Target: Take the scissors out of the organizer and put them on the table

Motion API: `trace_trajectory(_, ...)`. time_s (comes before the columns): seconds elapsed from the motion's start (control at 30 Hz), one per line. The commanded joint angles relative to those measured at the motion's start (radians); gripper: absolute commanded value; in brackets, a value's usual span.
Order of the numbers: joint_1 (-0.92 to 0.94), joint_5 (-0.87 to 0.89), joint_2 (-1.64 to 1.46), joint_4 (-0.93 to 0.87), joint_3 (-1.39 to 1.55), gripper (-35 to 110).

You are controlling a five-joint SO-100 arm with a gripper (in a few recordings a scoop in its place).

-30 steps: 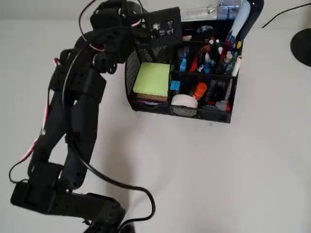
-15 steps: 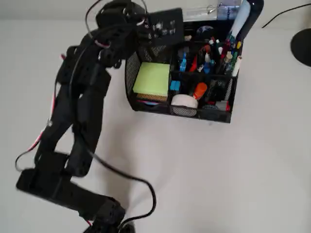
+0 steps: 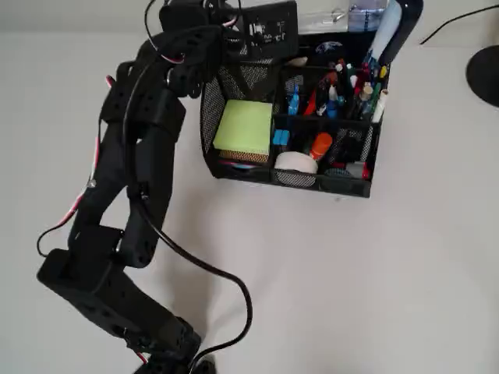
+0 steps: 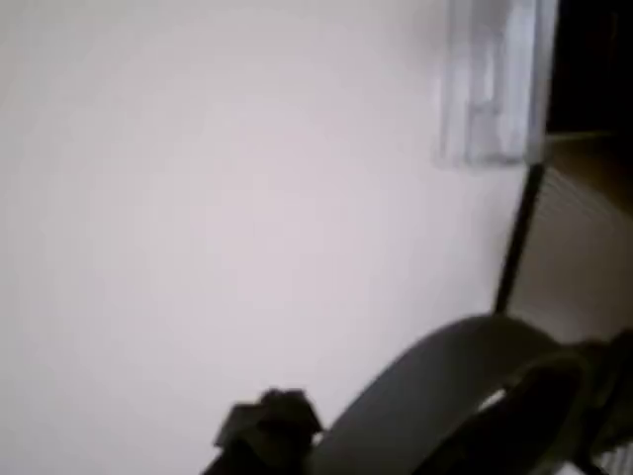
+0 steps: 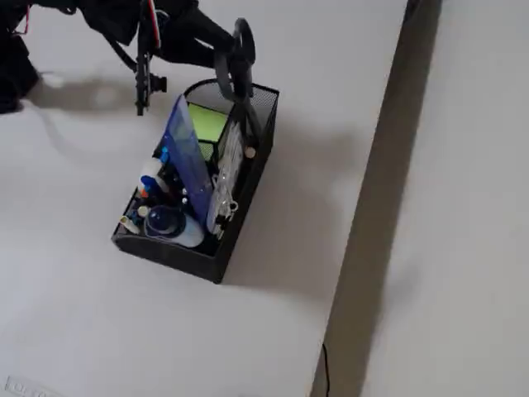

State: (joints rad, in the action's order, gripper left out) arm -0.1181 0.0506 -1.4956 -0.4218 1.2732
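The black mesh organizer [image 3: 327, 183] [image 5: 256, 157] stands at the back of the off-white table [image 3: 351, 273] and holds a yellow-green pad [image 3: 244, 127], pens and a white tape roll [image 3: 296, 162]. My gripper [image 3: 269, 35] [image 5: 221, 56] hovers over its back left corner. In the fixed view it is shut on the dark loop handles of the scissors [image 5: 242, 41], which stick up above the rim. The blades point down into the back compartment and are mostly hidden. A grey handle loop [image 4: 445, 396] sits close to the lens in the wrist view, beside a black finger [image 4: 267, 430].
A tall blue plastic piece [image 3: 390, 27] [image 5: 188, 161] rises from the organizer's back right. A black round object [image 3: 485, 74] and a thin cable [image 3: 452, 23] lie at the far right. The table's edge [image 5: 388, 165] runs diagonally. The arm's cable [image 3: 226, 312] loops across the front left.
The arm has stretched toward the back of the table. The gripper head has shifted slightly right and farther back over the organizer's rear corner.
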Motion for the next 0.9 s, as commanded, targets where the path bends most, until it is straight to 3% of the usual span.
trace_trajectory(0.0,0.032,0.003,-0.137,-0.017,-0.071,0)
trace_trajectory(0.57,0.094,0.015,-0.655,-0.313,-0.071,0)
trace_trajectory(0.87,0.265,0.038,-0.922,-0.597,-0.071,0)
